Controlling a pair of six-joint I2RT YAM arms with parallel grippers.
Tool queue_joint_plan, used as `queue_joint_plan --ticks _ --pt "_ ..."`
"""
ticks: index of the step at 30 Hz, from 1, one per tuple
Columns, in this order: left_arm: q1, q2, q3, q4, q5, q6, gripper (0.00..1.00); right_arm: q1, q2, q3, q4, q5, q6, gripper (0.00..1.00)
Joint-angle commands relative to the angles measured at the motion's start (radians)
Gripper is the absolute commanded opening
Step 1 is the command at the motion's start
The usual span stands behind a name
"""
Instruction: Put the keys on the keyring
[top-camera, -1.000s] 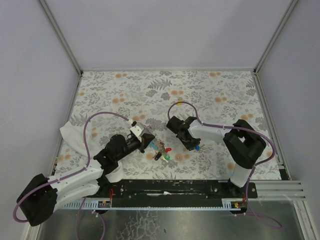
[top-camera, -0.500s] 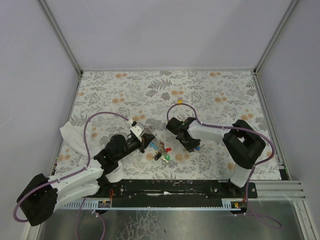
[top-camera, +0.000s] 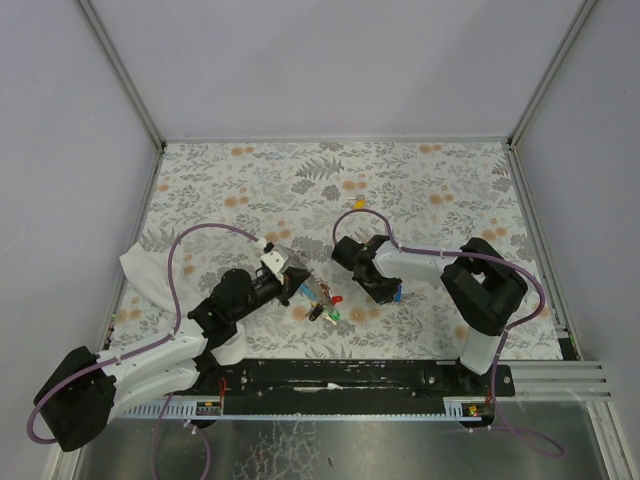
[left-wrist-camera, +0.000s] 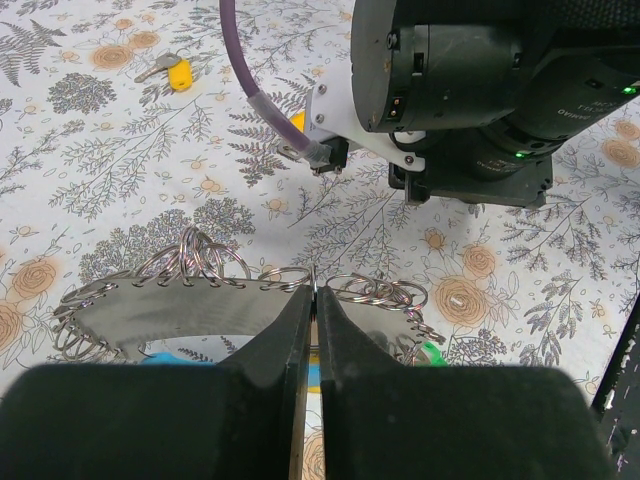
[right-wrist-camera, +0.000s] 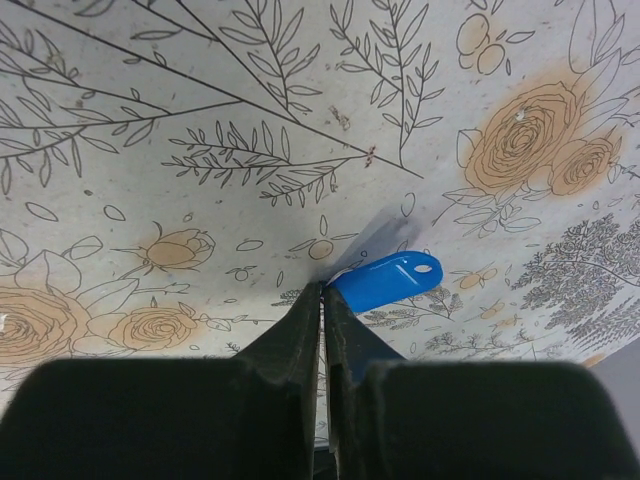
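My left gripper (top-camera: 303, 289) is shut on a thin metal ring (left-wrist-camera: 313, 278) at the top edge of the keyring's curved grey strap (left-wrist-camera: 190, 315). Several more rings hang along that edge. A green key (left-wrist-camera: 431, 351) lies by the strap's right end. In the top view, red (top-camera: 337, 299), green (top-camera: 334, 315) and black (top-camera: 315, 312) keys lie just right of the left gripper. My right gripper (top-camera: 388, 293) is down at the table and shut on the blue key (right-wrist-camera: 386, 279), whose head sticks out to the right of the fingertips. A yellow key (top-camera: 359, 203) lies farther back and also shows in the left wrist view (left-wrist-camera: 178, 73).
A white cloth (top-camera: 140, 270) lies at the left edge of the flowered table cover. The right arm's purple cable (top-camera: 345, 215) loops over the middle. Grey walls close in the table at the back and both sides.
The right arm has shifted slightly to the left with the blue key between its fingers. The left arm and the strap have stayed still.
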Motion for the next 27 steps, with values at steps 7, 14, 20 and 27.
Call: queue_joint_plan --ticks 7,14,20,27 --pt "-0.005 -0.008 0.029 0.049 -0.012 0.020 0.00 0.007 -0.164 -0.020 0.088 -0.028 -0.008 0.01" --pt "-0.004 -0.009 0.029 0.048 -0.010 0.018 0.00 0.007 -0.326 -0.171 0.364 -0.151 -0.040 0.00" --pt "-0.006 -0.011 0.028 0.050 -0.007 0.016 0.00 0.006 -0.490 -0.388 0.739 -0.295 -0.102 0.00" --pt "-0.005 -0.010 0.025 0.054 -0.008 0.016 0.00 0.006 -0.588 -0.649 1.223 -0.364 -0.144 0.00"
